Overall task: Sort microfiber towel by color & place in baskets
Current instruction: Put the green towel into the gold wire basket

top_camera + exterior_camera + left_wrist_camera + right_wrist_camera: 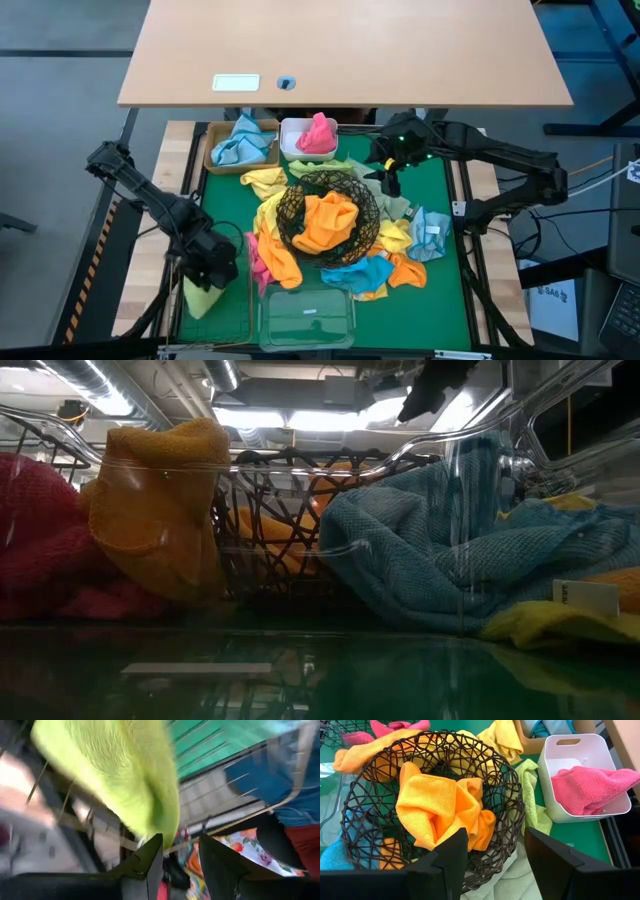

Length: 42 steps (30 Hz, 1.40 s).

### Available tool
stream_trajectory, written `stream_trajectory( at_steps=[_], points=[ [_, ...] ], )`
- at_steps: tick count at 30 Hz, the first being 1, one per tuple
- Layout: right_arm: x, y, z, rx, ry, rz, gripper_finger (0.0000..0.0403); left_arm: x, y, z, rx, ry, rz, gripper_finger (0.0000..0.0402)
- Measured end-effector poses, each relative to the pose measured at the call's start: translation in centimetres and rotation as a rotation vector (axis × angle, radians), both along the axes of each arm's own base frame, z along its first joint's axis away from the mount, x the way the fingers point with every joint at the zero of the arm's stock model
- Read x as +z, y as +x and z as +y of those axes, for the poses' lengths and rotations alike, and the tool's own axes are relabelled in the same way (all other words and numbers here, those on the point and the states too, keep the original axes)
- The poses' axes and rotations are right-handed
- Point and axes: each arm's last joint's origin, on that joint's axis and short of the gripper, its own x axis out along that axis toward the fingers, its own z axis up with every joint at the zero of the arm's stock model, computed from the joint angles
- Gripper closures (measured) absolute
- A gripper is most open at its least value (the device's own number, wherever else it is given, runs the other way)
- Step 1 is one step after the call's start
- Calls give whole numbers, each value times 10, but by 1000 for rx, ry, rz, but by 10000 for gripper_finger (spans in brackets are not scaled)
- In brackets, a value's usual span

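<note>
Two grippers, both with jaws apart. Left gripper (205, 268) at 8 o'clock over the green wire-mesh basket (238, 320), lime towel (200, 297) released and falling in. Right gripper (388, 178) at 1 o'clock, holding nothing, beside the black wire bowl (362, 200) with its orange towel (328, 222). Pink towel (317, 136) in the white tub (292, 130) at 12.

Overhead, a level tabletop camera and the right wrist all see the round black wire bowl (328, 212).
</note>
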Motion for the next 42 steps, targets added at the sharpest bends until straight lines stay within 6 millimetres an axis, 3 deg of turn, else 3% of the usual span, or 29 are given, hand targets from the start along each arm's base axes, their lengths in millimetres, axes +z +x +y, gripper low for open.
stream_trajectory(
  at_steps=[7, 11, 15, 20, 25, 31, 37, 42],
  points=[
    [0, 0, 0, 42, -39, 2, 207, 2, 10, -3, 1, 93, -236, 282],
    [-3, 3, -1, 110, -99, 10, 207, 3, 18, -1, 8, 235, -422, 282],
    [-12, 10, -9, 155, -114, 37, 207, 5, 25, 4, 27, 423, -594, 282],
    [-30, 21, -33, 108, -102, 101, 207, 8, 34, 14, 51, 617, -724, 282],
    [-54, 27, -67, 68, -110, 184, 207, 9, 41, 24, 23, 697, -756, 282],
    [-85, 33, -98, 138, -131, 273, 207, 9, 45, 33, 5, 731, -758, 282],
    [-113, 43, -110, 177, -62, 320, 207, 9, 46, 35, -15, 744, -761, 282],
    [-125, 52, -109, 224, -4, 294, 207, 9, 46, 35, -28, 748, -764, 282]
  ],
)
